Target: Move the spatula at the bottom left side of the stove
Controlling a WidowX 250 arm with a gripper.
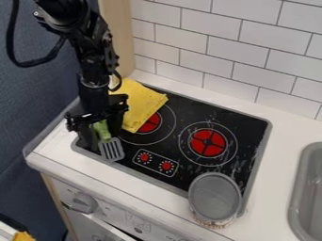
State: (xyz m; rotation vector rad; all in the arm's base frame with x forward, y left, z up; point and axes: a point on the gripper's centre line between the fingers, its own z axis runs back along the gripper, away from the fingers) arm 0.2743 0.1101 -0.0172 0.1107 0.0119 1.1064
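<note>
We identify the bench (286, 123) as a white surface spanning the scene, with a white tiled wall (226, 42) along its rear and a dark blue surface (25, 99) to the left. The stove (237, 122), a black panel with a grey border, is set into the bench. The robot arm (88, 52) enters from the upper left, and its lower end is over the stove's left side. At the right edge of the view we locate a grey sink (305, 153). A yellow cloth (140, 101) lies over the stove's rear left part and overlaps the left burner (151, 123). A round grey pot (215, 196) is at the stove's near right corner, in front of the right burner (207, 142); both burners have red centres. The pincer (100, 131) points downward at the green handle of the spatula (112, 149). We cannot tell how far the pincer is open, nor whether it has hold of the handle. The spatula is at the stove's bottom left: its grey slotted blade is directed toward the near border, to the left of the control panel (155, 163) with its two red dial markings. On the front face below the bench, we note a grey knob (84, 202).
</note>
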